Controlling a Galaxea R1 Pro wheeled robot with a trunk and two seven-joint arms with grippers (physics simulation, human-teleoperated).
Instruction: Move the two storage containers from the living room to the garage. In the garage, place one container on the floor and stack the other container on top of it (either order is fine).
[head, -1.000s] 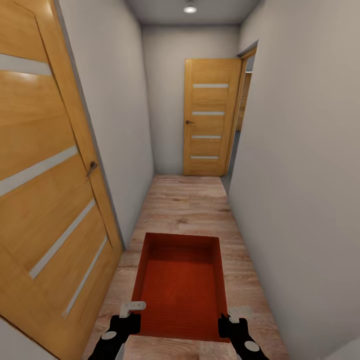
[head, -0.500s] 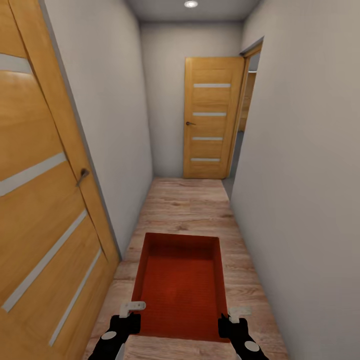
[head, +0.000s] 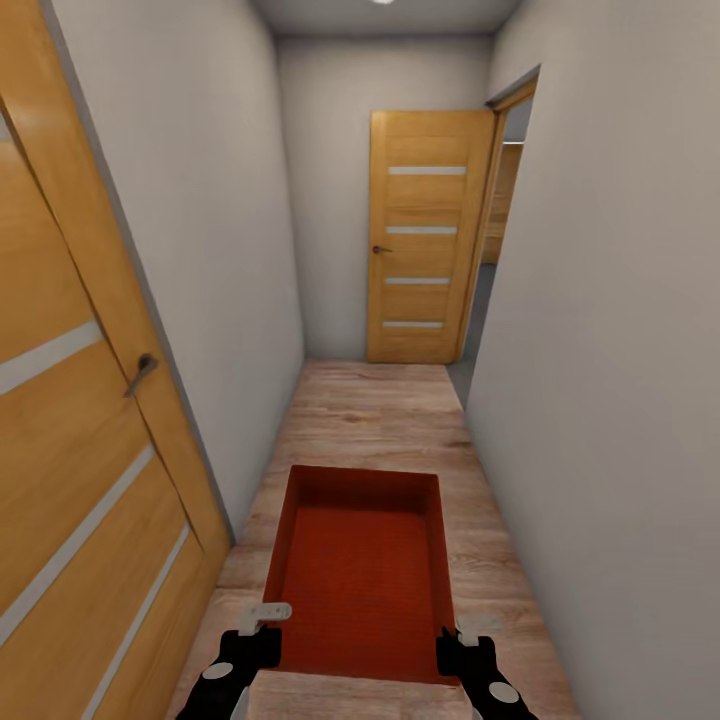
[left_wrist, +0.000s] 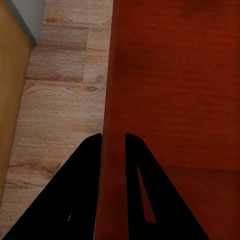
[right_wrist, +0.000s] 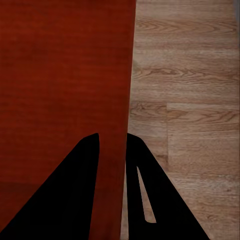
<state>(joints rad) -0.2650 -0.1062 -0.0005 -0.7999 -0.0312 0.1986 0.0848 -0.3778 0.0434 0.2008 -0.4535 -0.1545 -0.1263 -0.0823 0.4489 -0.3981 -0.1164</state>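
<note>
Down a narrow hallway, left claw (head: 262, 612) and right claw (head: 470, 628) are clamping opposite side walls of one storage container (head: 360, 575), carrying it above wood floor (head: 370, 420); clipping the left door (head: 80, 420) or wall could jar it loose.

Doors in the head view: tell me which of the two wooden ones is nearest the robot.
The door at the view's left edge, with its lever handle beside the left gripper's side of the hallway. The other door stands at the corridor's far end.
</note>
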